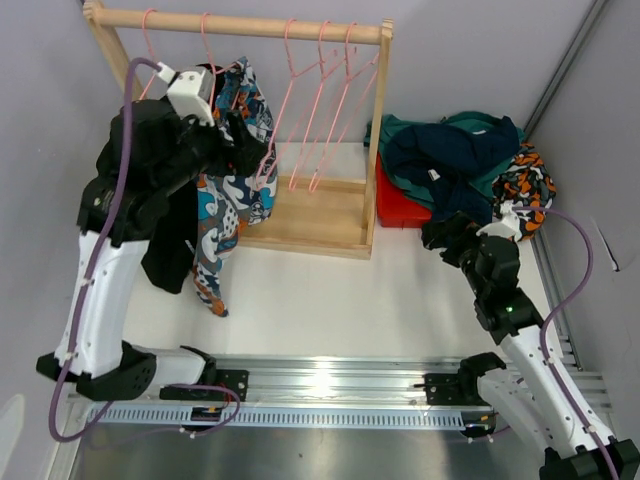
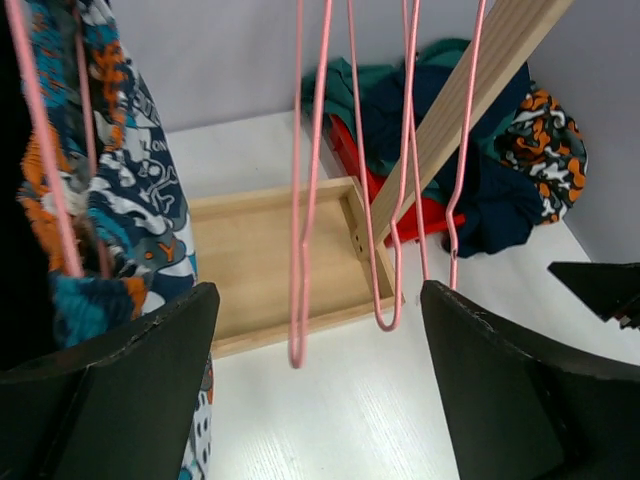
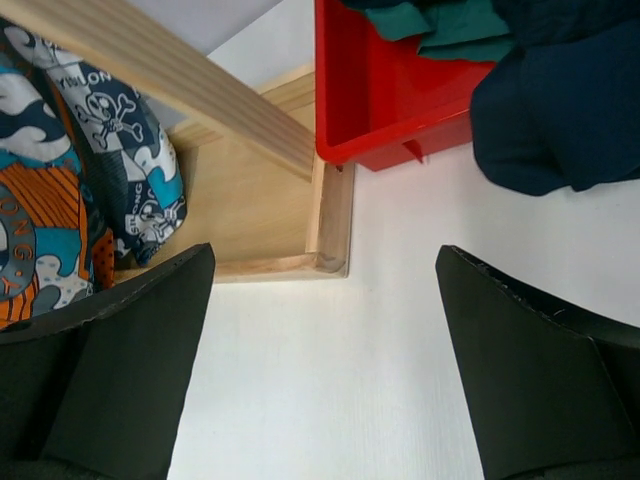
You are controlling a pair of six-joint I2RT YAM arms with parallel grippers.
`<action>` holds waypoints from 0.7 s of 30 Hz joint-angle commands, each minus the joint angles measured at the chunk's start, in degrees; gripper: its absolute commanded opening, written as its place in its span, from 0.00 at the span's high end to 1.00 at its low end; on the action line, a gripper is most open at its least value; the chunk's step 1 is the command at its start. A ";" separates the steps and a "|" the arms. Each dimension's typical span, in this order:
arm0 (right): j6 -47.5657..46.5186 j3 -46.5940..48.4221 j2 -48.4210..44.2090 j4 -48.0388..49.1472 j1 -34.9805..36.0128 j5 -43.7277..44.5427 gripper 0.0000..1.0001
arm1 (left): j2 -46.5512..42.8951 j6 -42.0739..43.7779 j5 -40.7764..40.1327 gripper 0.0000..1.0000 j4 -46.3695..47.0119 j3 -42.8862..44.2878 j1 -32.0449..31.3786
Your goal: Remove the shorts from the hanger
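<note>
The blue-orange-white patterned shorts (image 1: 235, 190) hang on a pink hanger at the left of the wooden rack (image 1: 240, 22). The black shorts (image 1: 170, 250) hang just left of them, behind my left arm. My left gripper (image 1: 245, 140) is open and empty, right beside the patterned shorts (image 2: 120, 220), facing three empty pink hangers (image 2: 305, 200). The teal shorts (image 1: 480, 128), navy shorts (image 1: 440, 165) and black-orange-white patterned shorts (image 1: 525, 185) lie piled on a red bin (image 1: 400, 205). My right gripper (image 1: 440, 235) is open and empty, well above the table in front of the bin (image 3: 390, 100).
The rack's wooden base tray (image 1: 310, 215) sits between the two grippers, and its right upright (image 1: 380, 130) stands next to the red bin. A grey wall runs behind. A metal rail (image 1: 320, 385) crosses the near table edge.
</note>
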 commanded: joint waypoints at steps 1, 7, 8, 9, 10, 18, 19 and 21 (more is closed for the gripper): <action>-0.79 1.29 0.28 2.01 3.53 4.32 0.01 | -0.35 3.00 -3.16 0.12 -0.35 0.63 0.47; -1.40 1.29 -0.94 0.08 6.88 6.79 0.00 | 0.61 4.67 -8.96 0.10 -0.45 2.38 2.75; -1.40 0.77 -1.38 -0.27 7.05 6.96 0.01 | 0.96 4.50 -9.31 0.09 -0.18 2.91 4.06; -1.40 0.59 -1.65 -0.54 7.05 7.05 0.00 | 1.40 4.50 -9.84 0.09 0.08 3.35 4.68; -1.23 0.33 -2.35 -0.80 7.14 7.05 0.01 | 3.06 4.41 -10.37 0.09 -0.26 4.48 5.30; -2.63 -0.64 -6.04 -4.75 7.40 8.10 0.00 | 7.47 3.44 -11.25 0.14 -1.67 11.43 10.31; -2.63 -0.99 -6.31 -4.93 7.41 8.11 0.00 | 7.38 3.35 -11.25 0.14 -1.41 11.70 10.31; -2.81 -1.26 -6.75 -5.02 7.41 8.19 0.01 | 6.86 3.35 -10.90 0.13 -0.45 11.61 10.40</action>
